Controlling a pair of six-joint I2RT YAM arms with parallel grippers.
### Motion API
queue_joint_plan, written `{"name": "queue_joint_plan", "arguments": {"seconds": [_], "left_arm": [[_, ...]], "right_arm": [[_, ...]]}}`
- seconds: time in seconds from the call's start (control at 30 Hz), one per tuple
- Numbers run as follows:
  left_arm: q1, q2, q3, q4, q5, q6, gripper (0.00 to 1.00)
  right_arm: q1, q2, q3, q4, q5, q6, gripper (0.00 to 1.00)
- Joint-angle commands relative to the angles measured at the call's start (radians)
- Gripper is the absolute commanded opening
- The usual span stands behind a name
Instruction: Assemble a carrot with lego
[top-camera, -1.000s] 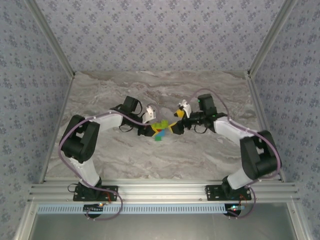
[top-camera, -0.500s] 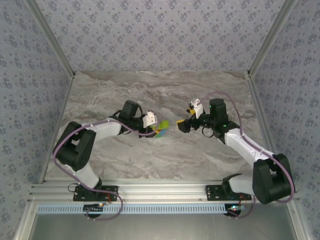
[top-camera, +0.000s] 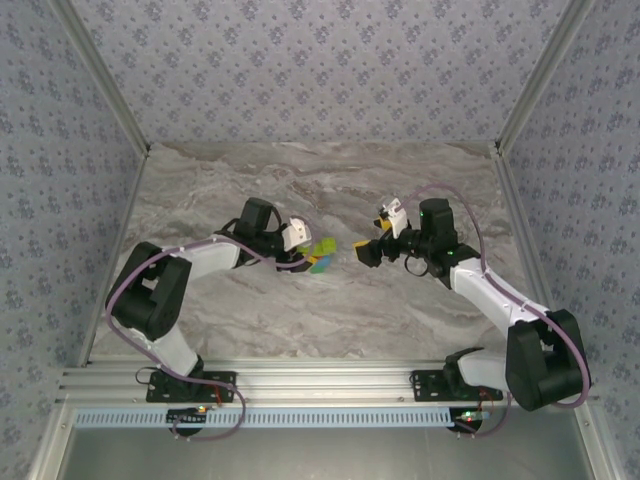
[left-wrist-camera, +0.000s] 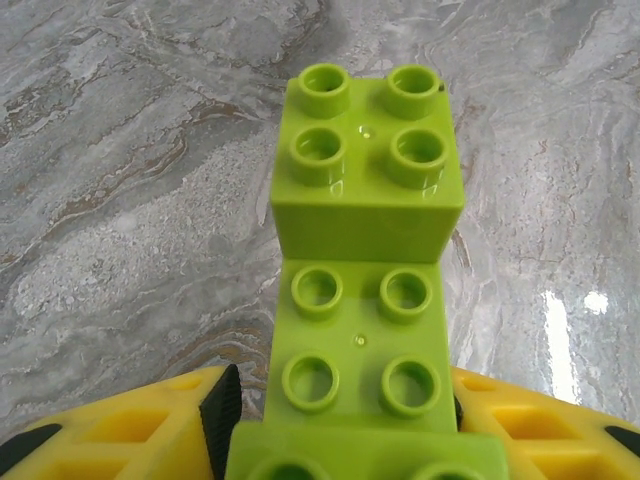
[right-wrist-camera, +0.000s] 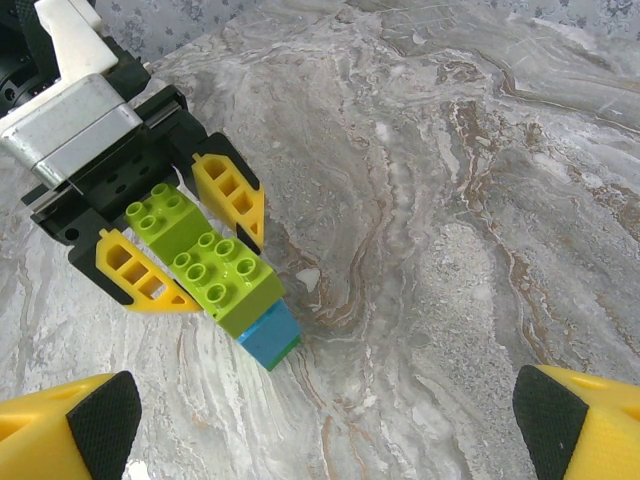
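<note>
Carrot (right-wrist-camera: 232, 283) mid-table, blue brick (right-wrist-camera: 268, 338) down at the marble top (right-wrist-camera: 480, 200), lime bricks (left-wrist-camera: 365, 300) facing up. Other pieces tucked under, can't make out colours. Left wrist cam crops its near end. L gripper (right-wrist-camera: 220, 262): yellow fingers (right-wrist-camera: 232, 195) either side of the lime part, pinching or just flanking, can't tell. R gripper (right-wrist-camera: 320, 420) nearby but apart, jaws wide, nothing between.

Bright, even light from above. White glare spots sit on the table (left-wrist-camera: 568, 310) at the right of the left wrist view; the lime bricks (left-wrist-camera: 365, 180) gleam. Overhead picture slightly soft, shadows faint.
</note>
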Motion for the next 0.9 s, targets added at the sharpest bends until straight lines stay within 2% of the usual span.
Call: {"name": "queue_joint_plan", "arguments": {"seconds": [0.0, 0.27, 0.43, 0.53, 0.87], "left_arm": [[0.004, 0.01, 0.014, 0.006, 0.048, -0.005, 0.54], [0.004, -0.017, 0.024, -0.019, 0.067, -0.011, 0.58], [0.004, -0.03, 0.029, -0.032, 0.07, -0.011, 0.59], [0.005, -0.038, 0.032, -0.031, 0.072, -0.016, 0.59], [0.006, -0.055, 0.038, 0.019, -0.019, -0.023, 0.64]], "right_arm": [[-0.007, 0.003, 0.0, -0.002, -0.007, 0.01, 1.0], [0.005, 0.028, 0.012, -0.011, -0.021, 0.013, 1.0], [0.08, 0.067, 0.029, -0.048, 0.07, -0.012, 1.0], [0.103, 0.071, 0.011, -0.016, 0.076, 0.009, 1.0], [0.126, 0.092, 0.015, -0.008, 0.075, 0.015, 1.0]]}}
